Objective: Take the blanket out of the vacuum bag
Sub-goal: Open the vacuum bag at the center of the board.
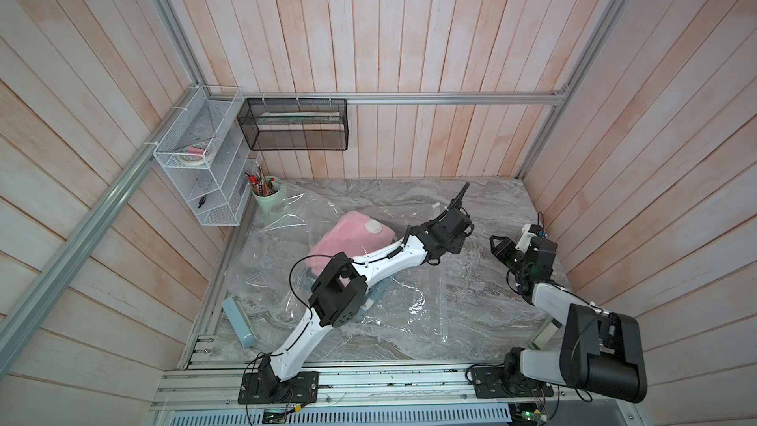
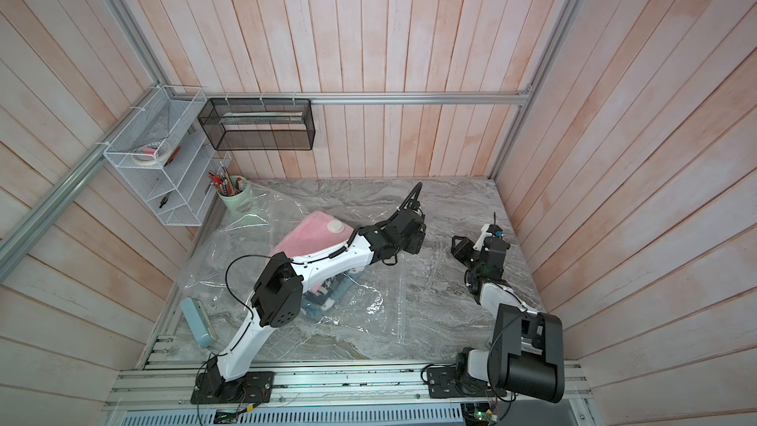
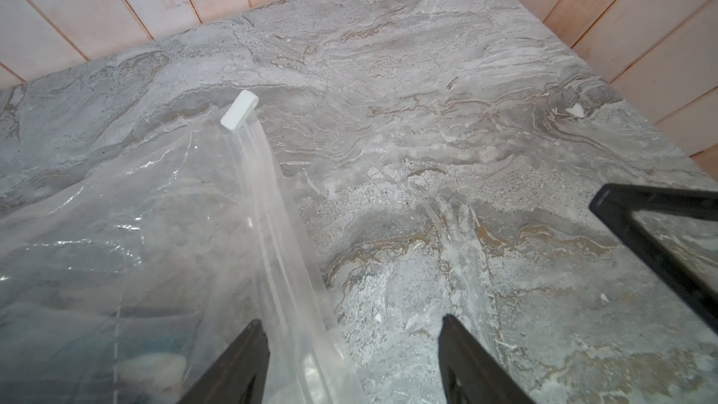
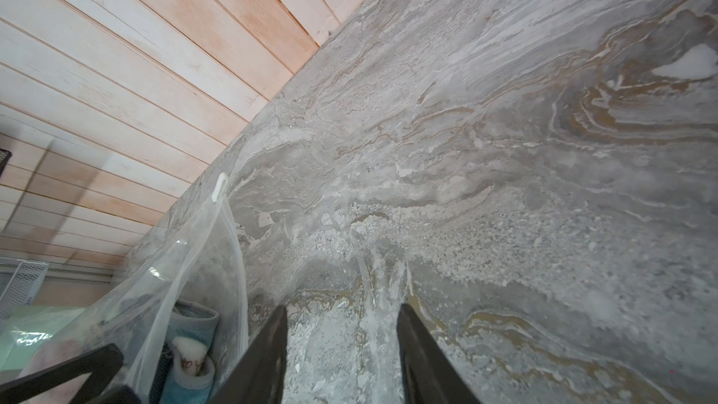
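Note:
The clear vacuum bag (image 1: 286, 264) lies crumpled over the left and middle of the marble table (image 1: 471, 313). Inside it sits the folded pink blanket (image 1: 348, 239), under the round white valve cap (image 1: 373, 226). A blue and white part of the blanket (image 4: 190, 343) shows at the bag's mouth. The white zip slider (image 3: 239, 110) sits at the far end of the zip strip (image 3: 279, 235). My left gripper (image 3: 351, 320) is open low over the bag's edge, and the strip runs just inside one finger. My right gripper (image 4: 342, 307) is open over bare marble beside the mouth.
A mint cup of pens (image 1: 268, 198) stands at the back left against the bag. A white wire rack (image 1: 205, 174) and a black mesh basket (image 1: 295, 124) hang on the walls. A pale blue case (image 1: 239, 321) lies at the front left.

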